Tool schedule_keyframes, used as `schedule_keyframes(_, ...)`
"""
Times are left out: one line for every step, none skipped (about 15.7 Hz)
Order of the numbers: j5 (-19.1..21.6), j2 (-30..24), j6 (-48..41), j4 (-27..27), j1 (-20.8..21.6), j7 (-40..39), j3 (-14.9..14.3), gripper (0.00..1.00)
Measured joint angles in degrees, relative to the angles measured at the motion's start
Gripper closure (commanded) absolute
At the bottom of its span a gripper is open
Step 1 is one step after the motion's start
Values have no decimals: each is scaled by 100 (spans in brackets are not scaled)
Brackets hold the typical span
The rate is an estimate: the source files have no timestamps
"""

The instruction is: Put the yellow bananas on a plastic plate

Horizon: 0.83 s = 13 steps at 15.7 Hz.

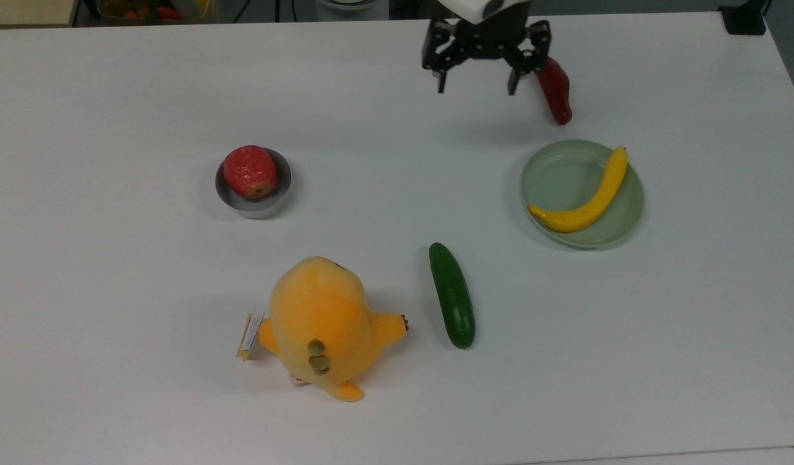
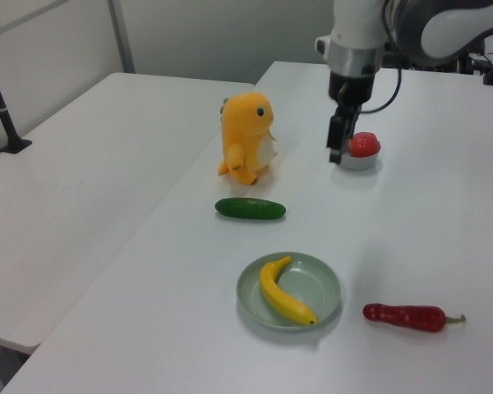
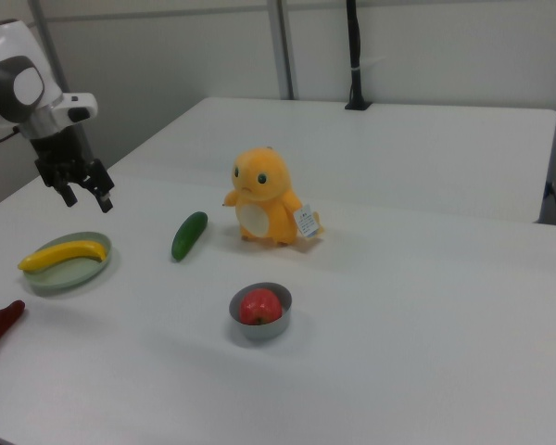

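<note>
Hand (image 1: 476,82): fingers spread wide, empty, raised above the bench (image 1: 371,400); yellow banana lies well apart from it inside the plastic plate (image 1: 552,174); placing step judged complete, next move only retreat.

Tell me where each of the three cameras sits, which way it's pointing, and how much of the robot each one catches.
Top view: high above the table, looking almost straight down; the open tool shows at the upper edge.
Left view: raised beside the table, looking along it past the plastic plate toward the plush toy; forearm and tool show.
Right view: raised on the opposite side, facing the plush toy's front; wrist and tool at the right view's left.
All three share the yellow banana lying on the plate.
</note>
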Motion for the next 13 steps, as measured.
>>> schedule_keyframes(1, -97, -176, -40, -73, -131, -68, 0)
schedule_keyframes(3, -178, -347, -60, -126, -237, -176, 0)
schedule_keyframes(5, -237, -467, -65, -161, -310, -299, 0)
schedule_keyframes(7, -279, -526, -67, -186, -346, -437, 0)
schedule_keyframes(10, -306, -536, -68, -196, -367, -593, 0)
schedule_keyframes(16, -316, -536, -69, -201, -374, -731, 0)
schedule_keyframes(38, -315, -536, -72, -204, -377, -888, 0)
schedule_keyframes(100, -314, -534, -74, -209, -379, -1049, 0)
schedule_keyframes(176, -313, -475, -75, -203, -380, -1172, 0)
schedule_keyframes(265, -312, -371, -75, -191, -381, -1308, 0)
schedule_keyframes(342, -310, -283, -75, -187, -385, -1433, 0)
schedule_keyframes(394, -307, -215, -76, -187, -411, -1527, 0)
schedule_keyframes(426, -302, -179, -78, -188, -420, -1582, 0)
